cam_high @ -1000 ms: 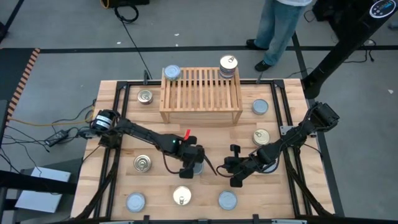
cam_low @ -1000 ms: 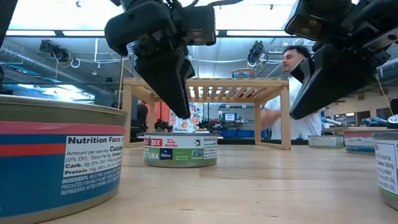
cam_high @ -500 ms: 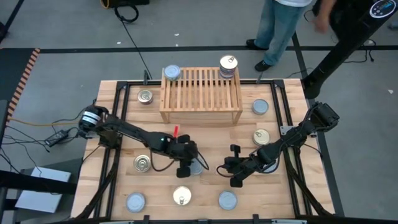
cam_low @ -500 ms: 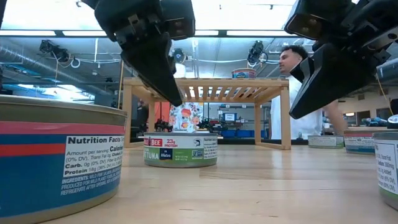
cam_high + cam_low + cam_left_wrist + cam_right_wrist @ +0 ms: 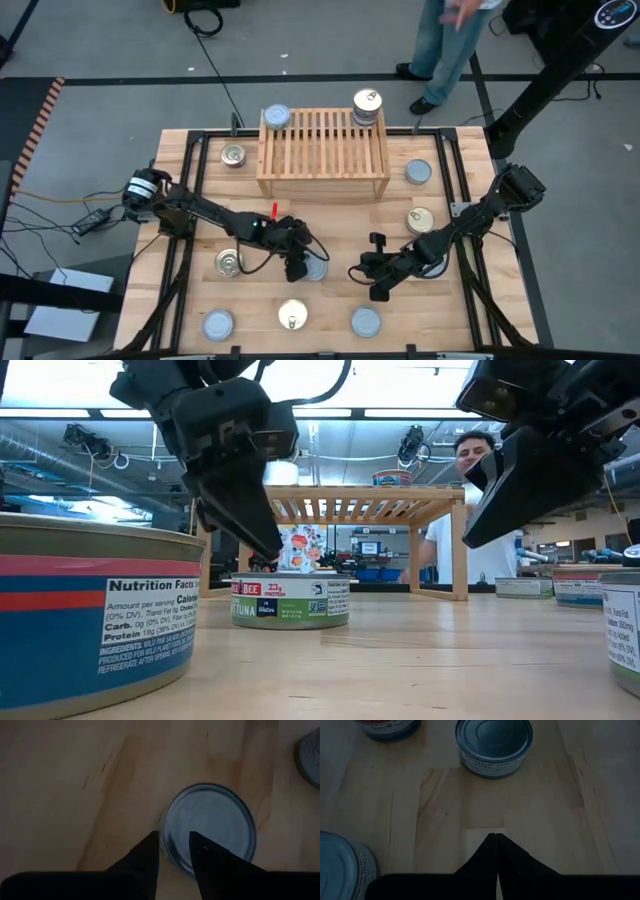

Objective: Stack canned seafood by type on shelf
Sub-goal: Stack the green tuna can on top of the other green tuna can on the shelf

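A silvery-blue-lidded tin [image 5: 317, 268] [image 5: 290, 600] stands on the table near its middle. My left gripper [image 5: 297, 264] [image 5: 174, 851] hovers open over the tin's near-left rim. One finger is above the lid [image 5: 207, 825] and the other is outside the wall. My right gripper [image 5: 360, 274] [image 5: 496, 845] is shut and empty, just right of that tin. The wooden shelf [image 5: 323, 150] carries a silvery-blue tin [image 5: 276, 117] at its far-left corner. A golden-topped stack [image 5: 367, 105] sits at its far-right corner. My left gripper straddles the tin's rim [image 5: 167, 840] from above, fingers slanting down, one finger over the lid and one outside the wall. Whether either fingertip touches the tin I cannot tell. The tin stands flat on the table.
Loose tins ring the table: golden-lidded ones [image 5: 233, 155] [image 5: 229, 262] [image 5: 292, 316] [image 5: 421, 220] and silvery-blue ones [image 5: 217, 324] [image 5: 366, 322] [image 5: 418, 172]. A large tin [image 5: 90, 620] stands close to the low camera. A person [image 5: 450, 40] stands beyond the far edge.
My left gripper has moved toward the table's left, rising a little and then coming down over the tin's left rim. The tin has stayed in place. The person beyond the table has shifted about.
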You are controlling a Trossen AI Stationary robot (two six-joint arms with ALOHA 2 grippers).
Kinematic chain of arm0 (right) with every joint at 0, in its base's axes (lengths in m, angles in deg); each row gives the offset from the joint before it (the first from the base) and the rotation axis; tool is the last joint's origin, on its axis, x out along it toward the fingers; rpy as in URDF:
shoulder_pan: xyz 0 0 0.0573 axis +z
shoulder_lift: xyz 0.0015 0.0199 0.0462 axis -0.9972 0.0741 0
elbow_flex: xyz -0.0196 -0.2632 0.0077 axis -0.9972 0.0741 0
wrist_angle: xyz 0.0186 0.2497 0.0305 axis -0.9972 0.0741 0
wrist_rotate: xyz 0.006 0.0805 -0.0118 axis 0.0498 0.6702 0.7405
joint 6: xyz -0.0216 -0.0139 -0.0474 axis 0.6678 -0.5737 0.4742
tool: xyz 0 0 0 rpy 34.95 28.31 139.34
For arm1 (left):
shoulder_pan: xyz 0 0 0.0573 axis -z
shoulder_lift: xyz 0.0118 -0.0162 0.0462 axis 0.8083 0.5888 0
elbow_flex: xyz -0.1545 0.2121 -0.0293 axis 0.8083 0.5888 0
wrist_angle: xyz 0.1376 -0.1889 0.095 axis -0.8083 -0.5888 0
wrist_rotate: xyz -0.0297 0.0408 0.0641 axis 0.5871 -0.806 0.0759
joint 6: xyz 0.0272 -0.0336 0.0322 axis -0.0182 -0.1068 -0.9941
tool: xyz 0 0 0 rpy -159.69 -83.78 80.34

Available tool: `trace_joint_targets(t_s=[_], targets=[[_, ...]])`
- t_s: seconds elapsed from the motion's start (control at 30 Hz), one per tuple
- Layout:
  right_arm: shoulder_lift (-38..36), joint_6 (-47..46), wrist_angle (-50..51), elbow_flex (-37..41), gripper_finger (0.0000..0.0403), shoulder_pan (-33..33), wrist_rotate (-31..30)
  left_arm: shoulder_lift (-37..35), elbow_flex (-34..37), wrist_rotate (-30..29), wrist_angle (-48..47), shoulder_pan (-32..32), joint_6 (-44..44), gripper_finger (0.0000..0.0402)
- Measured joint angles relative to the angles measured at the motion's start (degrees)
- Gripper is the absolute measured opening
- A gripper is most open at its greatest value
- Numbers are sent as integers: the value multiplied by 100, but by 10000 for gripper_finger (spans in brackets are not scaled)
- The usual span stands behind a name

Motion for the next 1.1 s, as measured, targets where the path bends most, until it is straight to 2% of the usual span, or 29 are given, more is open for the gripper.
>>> trace_joint_targets(t_s=[0.23,0.43,0.63,1.1], targets=[[0,9,-12,0,18,0,-1,0,0,-71,42,-15,283,128],[0,9,-14,0,10,0,-1,4,0,-328,-54,-17,283,155],[0,11,-18,0,16,0,-1,4,0,71,-60,-17,419,177],[0,11,-47,0,16,0,-1,12,0,291,-361,-76,586,159]])
